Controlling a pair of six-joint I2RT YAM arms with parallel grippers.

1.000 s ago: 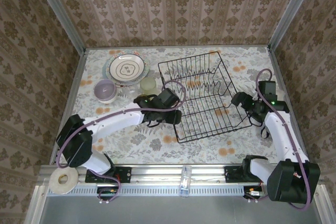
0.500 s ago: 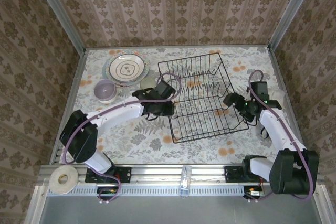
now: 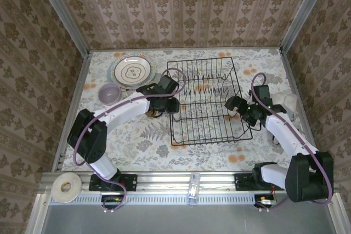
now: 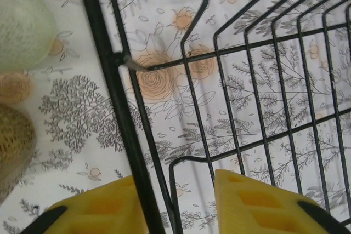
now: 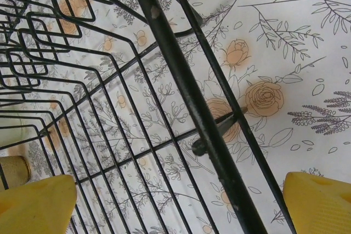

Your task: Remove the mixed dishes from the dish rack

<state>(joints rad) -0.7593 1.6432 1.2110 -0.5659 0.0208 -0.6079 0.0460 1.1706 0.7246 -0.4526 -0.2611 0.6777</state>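
The black wire dish rack (image 3: 205,100) stands mid-table, and I see no dishes between its tines. My left gripper (image 3: 167,104) is at its left rim. In the left wrist view the left gripper (image 4: 175,182) is open astride the rim wire (image 4: 118,108), which lies against the left finger (image 4: 98,212). My right gripper (image 3: 237,105) is at the right rim. In the right wrist view the right gripper (image 5: 180,184) is wide open with the rim bar (image 5: 186,91) between its fingers. The stacked white plates (image 3: 131,70) and the lilac bowl (image 3: 109,94) sit on the table to the far left.
A pale-green cup (image 4: 22,20) and an amber-brown cup (image 4: 13,141) stand just outside the rack's left rim, close to my left gripper. A pale object (image 3: 289,102) lies by the right wall. A tape roll (image 3: 64,187) rests on the front rail.
The rack has swung from skewed to square with the table and slid slightly to the left. Both grippers moved with its rims, and the left jaws narrowed, then eased apart.
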